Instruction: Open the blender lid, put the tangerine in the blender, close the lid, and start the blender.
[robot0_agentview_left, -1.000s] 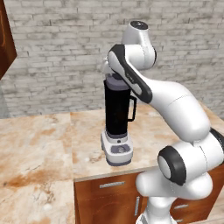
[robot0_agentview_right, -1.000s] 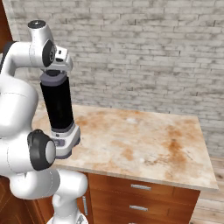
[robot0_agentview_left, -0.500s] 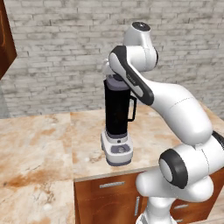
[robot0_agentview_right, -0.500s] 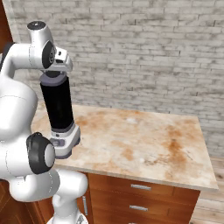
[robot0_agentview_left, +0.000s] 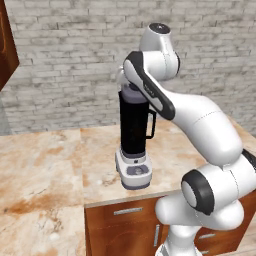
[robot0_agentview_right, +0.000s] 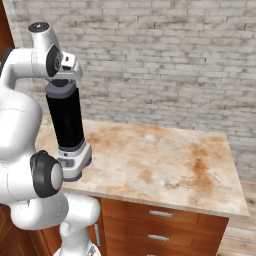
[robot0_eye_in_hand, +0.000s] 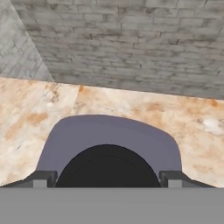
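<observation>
Lid (robot0_eye_in_hand: 109, 131) sits on the blender (robot0_agentview_left: 134, 131); tool (robot0_eye_in_hand: 107, 177) spread around its knob; only starting the blender is left.

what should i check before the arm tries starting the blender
1. Blender lid seated on the jar: ok.
2. Tool centred over the lid's dark knob: ok, a fingertip on each side.
3. Fingers closed on the knob: cannot tell.
4. Blender upright on the counter: ok.
5. Tangerine located for the next step: cannot tell.
</observation>
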